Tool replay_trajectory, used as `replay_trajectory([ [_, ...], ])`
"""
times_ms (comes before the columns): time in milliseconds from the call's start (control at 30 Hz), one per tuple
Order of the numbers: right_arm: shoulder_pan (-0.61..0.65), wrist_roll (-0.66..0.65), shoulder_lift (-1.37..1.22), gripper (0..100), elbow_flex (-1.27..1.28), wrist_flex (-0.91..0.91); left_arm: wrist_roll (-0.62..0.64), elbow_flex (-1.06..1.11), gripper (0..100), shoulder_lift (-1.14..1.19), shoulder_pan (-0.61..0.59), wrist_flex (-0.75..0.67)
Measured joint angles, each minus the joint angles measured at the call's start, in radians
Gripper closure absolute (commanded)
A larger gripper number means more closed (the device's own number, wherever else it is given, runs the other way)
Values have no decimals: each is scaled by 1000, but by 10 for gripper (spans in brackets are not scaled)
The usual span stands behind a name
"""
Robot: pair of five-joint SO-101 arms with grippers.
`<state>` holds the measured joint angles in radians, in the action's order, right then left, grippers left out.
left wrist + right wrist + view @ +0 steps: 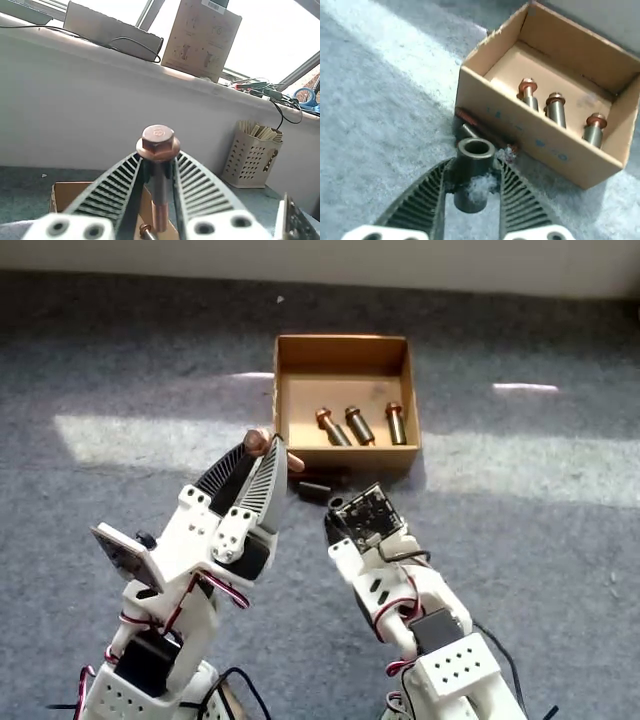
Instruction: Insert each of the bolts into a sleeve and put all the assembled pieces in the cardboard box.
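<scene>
My left end effector (159, 165) is pinching a bolt (158, 142). The bolt's head sticks out past my fingertips, and its long stem runs back between them. My right end effector (474, 172) is squeezing a sleeve (474, 150) tight. The sleeve's open hole looks back toward my wrist, and its long side runs along my fingers too. Seen from above, the bolt is just to the left of the sleeve. Both are near the front wall of the cardboard box (345, 343). I think the stem has to line up with the hole, so one of them must turn first. Three finished pieces (358, 425) lie in the box.
</scene>
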<state>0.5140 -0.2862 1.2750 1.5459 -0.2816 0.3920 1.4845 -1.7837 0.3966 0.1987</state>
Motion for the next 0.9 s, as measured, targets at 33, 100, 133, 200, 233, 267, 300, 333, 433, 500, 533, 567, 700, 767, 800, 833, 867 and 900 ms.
replay_trajectory([
  [33,0,-3,0,993,0,38,2,0,994,-2,0,0],
  [100,0,-5,0,993,0,123,40,0,994,-5,0,0],
  [133,2,-5,0,993,0,164,71,0,994,-5,-6,0],
  [200,6,-5,0,993,0,242,138,0,994,-5,-43,0],
  [233,8,-5,0,993,0,272,169,0,994,-5,-60,0],
  [267,15,-5,0,993,0,295,192,0,994,-5,-68,0],
  [300,26,-6,0,993,0,307,210,0,994,-5,-71,0],
  [333,37,-6,0,993,9,319,221,0,994,-5,-71,0],
  [433,84,-8,0,993,78,374,233,0,994,-5,-68,0],
  [500,106,-8,0,993,118,442,235,0,994,-5,-57,0],
  [533,109,-8,2,993,121,485,235,0,994,-5,-40,0],
  [567,109,-14,9,993,124,532,235,0,994,-5,-21,0],
  [700,109,-104,3,993,124,664,198,0,994,-5,8,0],
  [767,109,-133,3,993,124,677,192,0,994,-5,3,0],
  [800,109,-138,3,993,124,678,190,-2,994,-5,5,0],
  [833,109,-141,3,993,124,680,187,-2,994,-6,5,0],
  [867,109,-143,3,993,124,680,186,-2,994,-6,5,0],
  [900,109,-144,3,993,124,680,186,-2,994,-6,5,0],
])
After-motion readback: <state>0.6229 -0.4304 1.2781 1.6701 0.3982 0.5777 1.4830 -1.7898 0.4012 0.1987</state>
